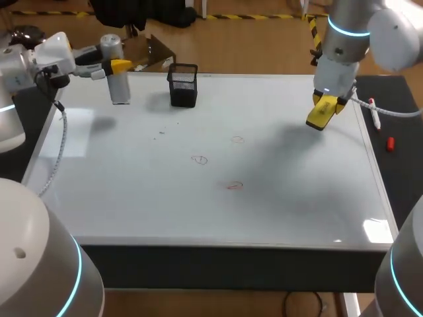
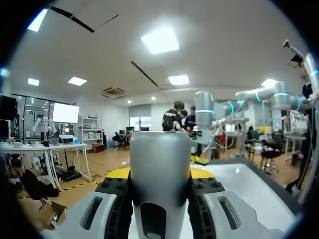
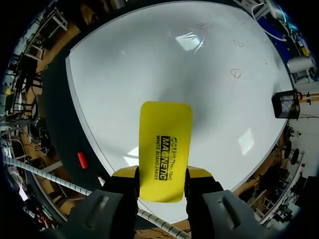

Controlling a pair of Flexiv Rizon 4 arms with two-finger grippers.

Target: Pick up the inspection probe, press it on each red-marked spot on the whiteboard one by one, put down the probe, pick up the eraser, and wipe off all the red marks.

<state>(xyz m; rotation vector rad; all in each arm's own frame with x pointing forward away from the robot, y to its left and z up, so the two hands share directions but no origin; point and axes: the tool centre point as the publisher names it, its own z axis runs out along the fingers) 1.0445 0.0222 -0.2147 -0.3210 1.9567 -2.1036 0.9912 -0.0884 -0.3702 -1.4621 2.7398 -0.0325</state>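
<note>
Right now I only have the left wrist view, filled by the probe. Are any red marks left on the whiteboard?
Observer: Yes, three faint circles near the middle of the whiteboard; the nearest mark is clearly red.
Operator: Where's the eraser?
Observer: The yellow eraser is clamped in the right jaws, above the board's right side.
Operator: Anything close to my probe?
Observer: A black mesh cup stands on the board, just right of the probe.
</note>
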